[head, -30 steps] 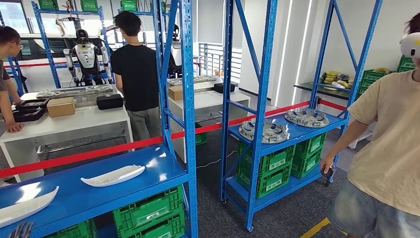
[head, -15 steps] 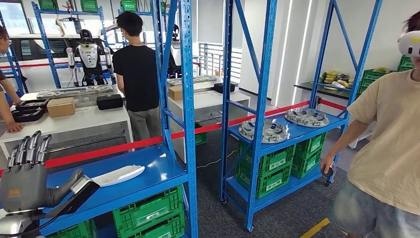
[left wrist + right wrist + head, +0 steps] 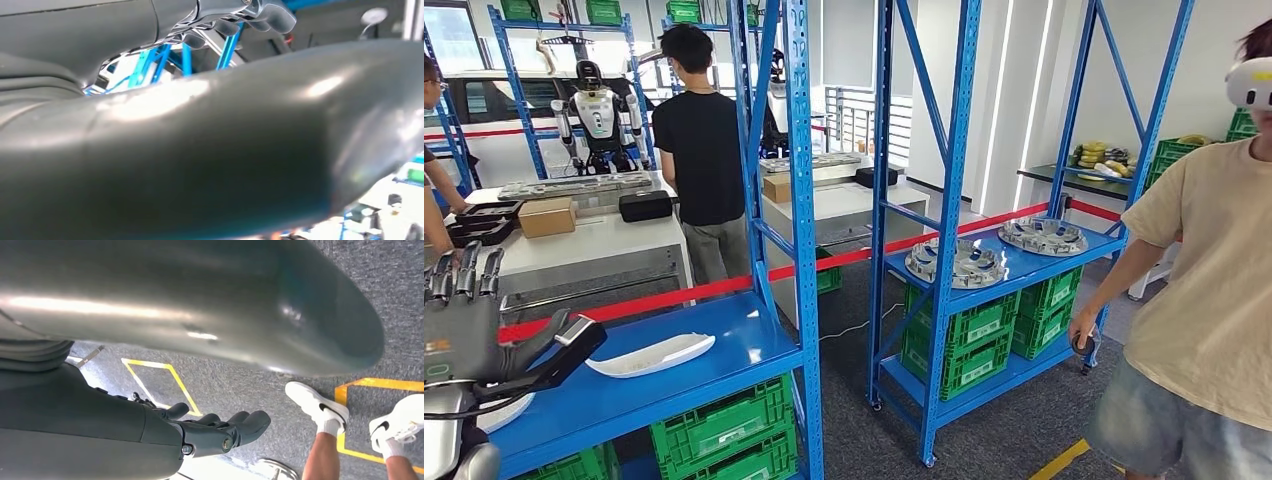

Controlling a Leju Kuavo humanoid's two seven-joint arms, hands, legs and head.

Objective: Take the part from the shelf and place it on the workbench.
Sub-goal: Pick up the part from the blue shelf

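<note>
Two white curved parts lie on the blue shelf (image 3: 744,330) in front of me. One part (image 3: 650,355) lies in plain sight at the middle of the shelf. The other part (image 3: 506,411) is mostly hidden behind my left hand (image 3: 469,335). That hand is raised at the left above the shelf, fingers upright and apart, thumb stretched toward the middle part, holding nothing. Its thumb (image 3: 225,160) looms large in the left wrist view. My right hand (image 3: 200,432) hangs over the grey floor with loosely bent fingers and nothing in them. A white workbench (image 3: 594,248) stands behind the shelf.
A person in a beige shirt (image 3: 1204,280) stands close at the right. Another person in black (image 3: 699,150) stands by the workbench. A red tape (image 3: 724,288) runs behind the shelf. A second blue shelf carries round metal parts (image 3: 954,263); green crates (image 3: 724,430) sit below.
My left hand has risen from the bottom left corner to above the shelf, now covering most of the left white part. The parts have not moved.
</note>
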